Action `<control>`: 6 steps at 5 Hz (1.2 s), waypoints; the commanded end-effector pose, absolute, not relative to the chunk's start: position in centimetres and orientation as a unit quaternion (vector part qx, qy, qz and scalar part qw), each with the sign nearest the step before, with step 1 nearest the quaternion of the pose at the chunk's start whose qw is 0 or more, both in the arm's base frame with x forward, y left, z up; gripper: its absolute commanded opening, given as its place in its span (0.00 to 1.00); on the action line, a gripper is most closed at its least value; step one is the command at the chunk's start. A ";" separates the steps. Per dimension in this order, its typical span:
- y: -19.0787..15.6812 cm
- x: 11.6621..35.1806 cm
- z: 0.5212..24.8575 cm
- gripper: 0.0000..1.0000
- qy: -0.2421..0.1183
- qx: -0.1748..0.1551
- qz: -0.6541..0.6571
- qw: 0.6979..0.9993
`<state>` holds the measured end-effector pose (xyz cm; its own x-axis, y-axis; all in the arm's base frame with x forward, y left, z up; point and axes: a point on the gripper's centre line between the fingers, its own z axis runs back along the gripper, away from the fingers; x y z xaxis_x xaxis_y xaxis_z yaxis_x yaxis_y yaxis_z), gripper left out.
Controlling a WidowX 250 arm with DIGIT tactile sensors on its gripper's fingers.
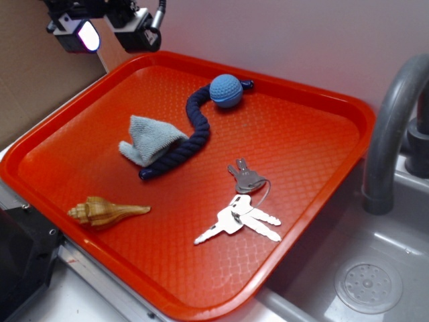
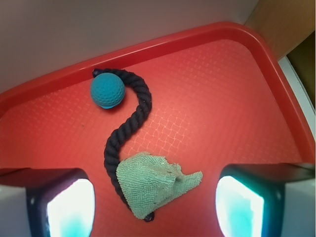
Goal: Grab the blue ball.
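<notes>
The ball (image 1: 226,90) sits near the top centre of the exterior view, on the tray (image 1: 322,168) close to its far rim. It rests against one end of the rope (image 1: 194,131), which curls round behind it and then runs down toward the cloth (image 1: 149,139). In the wrist view the ball (image 2: 107,90) is in the upper left, touching the rope (image 2: 129,123), with the tray rim just beyond. That nesting matters: the rope hugs the ball on one side, so fingers coming down there would likely catch rope as well.

The gripper (image 1: 107,30) hangs at the upper left of the exterior view, above the tray's far left corner and well apart from the ball. Its fingers (image 2: 61,202) show at the bottom corners of the wrist view, spread wide with the cloth (image 2: 155,182) seen between them, so the claw is apart and empty. It is held high, probably so the camera takes in the whole layout before a descent.

The ball lies off to the upper left of the wrist view, not between the fingers, so I judge the reach has not yet lined up. The shell (image 1: 107,212) and keys (image 1: 242,209) lie in the lower half of the exterior view, clear of any path to the ball.
</notes>
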<state>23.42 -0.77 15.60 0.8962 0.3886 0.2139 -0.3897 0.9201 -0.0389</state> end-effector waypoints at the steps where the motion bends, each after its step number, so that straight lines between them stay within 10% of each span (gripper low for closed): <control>1: -0.4 26.7 14.3 1.00 -0.147 -0.010 0.210 0.966; 4: -0.2 34.1 7.0 1.00 -0.182 -0.029 0.180 0.966; 6: -3.7 34.8 5.8 1.00 -0.167 -0.077 0.074 0.980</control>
<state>33.70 -3.45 4.37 0.9485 0.1681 0.2686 -0.1286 0.9789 -0.1586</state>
